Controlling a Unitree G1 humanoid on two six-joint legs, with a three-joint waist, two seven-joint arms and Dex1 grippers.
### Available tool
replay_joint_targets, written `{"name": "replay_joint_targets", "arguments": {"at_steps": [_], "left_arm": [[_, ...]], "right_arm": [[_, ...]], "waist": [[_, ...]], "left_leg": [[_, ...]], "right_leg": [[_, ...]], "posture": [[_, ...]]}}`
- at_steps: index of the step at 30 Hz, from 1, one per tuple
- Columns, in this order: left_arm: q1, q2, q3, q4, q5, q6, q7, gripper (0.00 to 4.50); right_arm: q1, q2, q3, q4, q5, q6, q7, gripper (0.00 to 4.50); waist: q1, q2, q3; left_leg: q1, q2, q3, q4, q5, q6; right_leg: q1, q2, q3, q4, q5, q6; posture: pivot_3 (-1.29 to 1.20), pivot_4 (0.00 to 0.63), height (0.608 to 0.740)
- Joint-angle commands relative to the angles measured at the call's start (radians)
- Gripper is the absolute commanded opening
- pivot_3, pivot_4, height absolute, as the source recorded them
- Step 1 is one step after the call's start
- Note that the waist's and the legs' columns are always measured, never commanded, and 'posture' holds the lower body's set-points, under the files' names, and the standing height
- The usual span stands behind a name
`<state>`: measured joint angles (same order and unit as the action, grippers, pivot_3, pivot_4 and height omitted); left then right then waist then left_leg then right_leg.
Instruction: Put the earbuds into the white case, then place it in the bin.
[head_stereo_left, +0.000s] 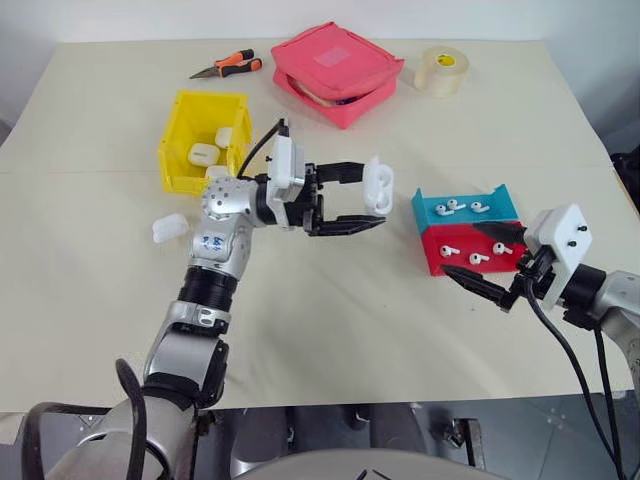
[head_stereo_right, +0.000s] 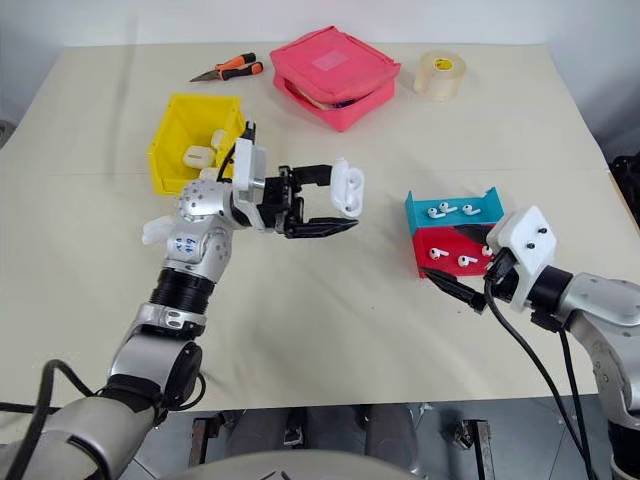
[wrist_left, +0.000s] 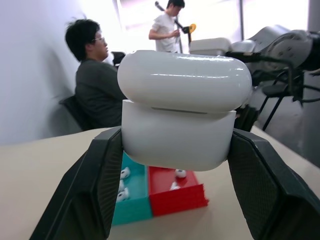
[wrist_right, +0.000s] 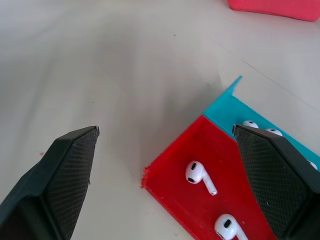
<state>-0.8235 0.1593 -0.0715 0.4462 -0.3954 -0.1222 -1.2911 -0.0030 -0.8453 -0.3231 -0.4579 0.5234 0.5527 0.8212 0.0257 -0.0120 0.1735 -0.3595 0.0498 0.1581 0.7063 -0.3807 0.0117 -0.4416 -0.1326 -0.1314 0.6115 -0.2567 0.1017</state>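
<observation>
Left gripper grasping the white case above the worktop

Nearest, the right gripper is hovering with fingers spread wide and empty just beside the red tray, earbuds lying inside it and in the teal tray behind. Mid-worktop, the left fingers are clamping the case, lid ajar. Farther left, the yellow bin is holding similar cases.

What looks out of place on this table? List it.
One white case lies loose on the table beside the yellow bin, while others sit inside. The left gripper holds another case. Nothing looks spilled or damaged.
</observation>
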Motion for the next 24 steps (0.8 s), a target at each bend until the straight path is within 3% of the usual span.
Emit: {"name": "replay_joint_targets", "arguments": {"at_steps": [1, 11, 17, 21, 24], "left_arm": [[0.013, -0.032, -0.033, -0.064, 0.000, -0.001, 0.009, 2.78], [0.311, -0.025, -0.152, -0.416, 0.057, 0.103, 0.179, 2.78], [0.436, 0.010, -0.184, -0.538, 0.068, 0.130, 0.238, 2.78], [0.489, 0.028, -0.193, -0.610, 0.048, 0.161, 0.265, 2.78], [0.512, 0.035, -0.187, -0.639, 0.039, 0.169, 0.279, 2.78]], "right_arm": [[-0.022, -0.026, -0.026, 0.005, -0.033, -0.019, -0.015, 4.50], [0.110, -0.102, -0.118, -0.081, -0.072, 0.102, -0.041, 4.50], [0.135, -0.151, -0.118, -0.092, -0.060, 0.190, -0.018, 4.50], [0.094, -0.188, -0.100, -0.070, -0.062, 0.222, -0.008, 3.60], [0.075, -0.217, -0.083, -0.070, -0.044, 0.250, 0.026, 3.60]], "waist": [[-0.001, 0.000, 0.000], [0.000, 0.001, 0.000], [-0.002, 0.002, -0.001], [-0.002, 0.003, -0.001], [0.000, 0.003, -0.001]], "left_leg": [[0.000, 0.000, 0.000, 0.000, 0.000, 0.000], [0.000, 0.001, -0.008, 0.001, 0.000, 0.000], [0.002, 0.001, -0.012, 0.003, -0.001, 0.001], [0.002, 0.001, -0.012, 0.003, -0.001, 0.002], [0.002, 0.001, -0.012, 0.003, -0.001, 0.002]], "right_leg": [[0.000, 0.000, 0.000, 0.000, 0.000, 0.000], [0.000, 0.000, -0.001, 0.000, 0.000, 0.000], [0.004, -0.001, -0.001, 0.000, 0.000, -0.001], [0.004, -0.001, -0.001, 0.000, 0.000, -0.001], [0.005, -0.001, -0.001, 0.000, 0.000, -0.001]], "posture": [[0.00, 0.150, 0.740], [0.00, 0.150, 0.740], [0.00, 0.150, 0.740], [0.00, 0.150, 0.740], [0.00, 0.150, 0.740]]}}
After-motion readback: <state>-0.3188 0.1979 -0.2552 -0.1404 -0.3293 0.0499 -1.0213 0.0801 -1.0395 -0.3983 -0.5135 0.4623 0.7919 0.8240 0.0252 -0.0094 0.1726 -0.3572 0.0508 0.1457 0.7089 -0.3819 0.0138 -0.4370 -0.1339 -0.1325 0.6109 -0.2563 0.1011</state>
